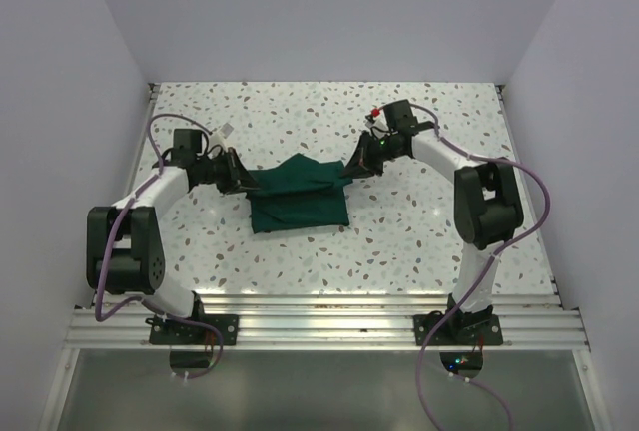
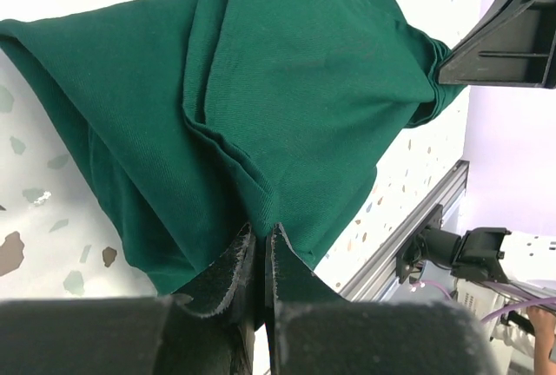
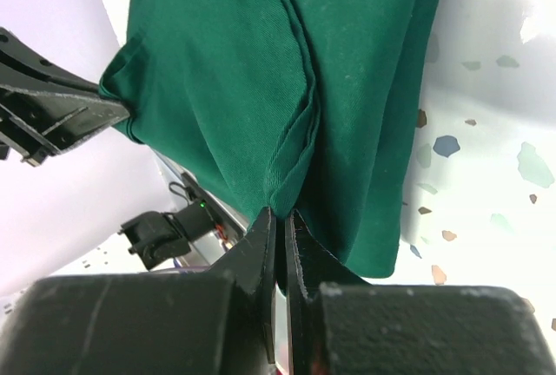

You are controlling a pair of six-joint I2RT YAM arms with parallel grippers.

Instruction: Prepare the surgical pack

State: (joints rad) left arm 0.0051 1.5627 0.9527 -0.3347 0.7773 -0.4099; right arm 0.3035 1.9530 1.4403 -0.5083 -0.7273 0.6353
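Green drape (image 1: 300, 202), judged soft and limp, is pinched at left and right folded corners by left gripper (image 2: 263, 252) and right gripper (image 3: 281, 234).

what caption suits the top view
Left fingers and right fingers pinch opposite ends of the green drape on the table.

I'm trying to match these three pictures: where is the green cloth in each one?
Top external: green cloth at centre, between left gripper and right gripper.
Left wrist: fills the upper middle, pinched by left gripper below.
Right wrist: fills the upper middle, pinched by right gripper below.
Shared landmark: the speckled table.
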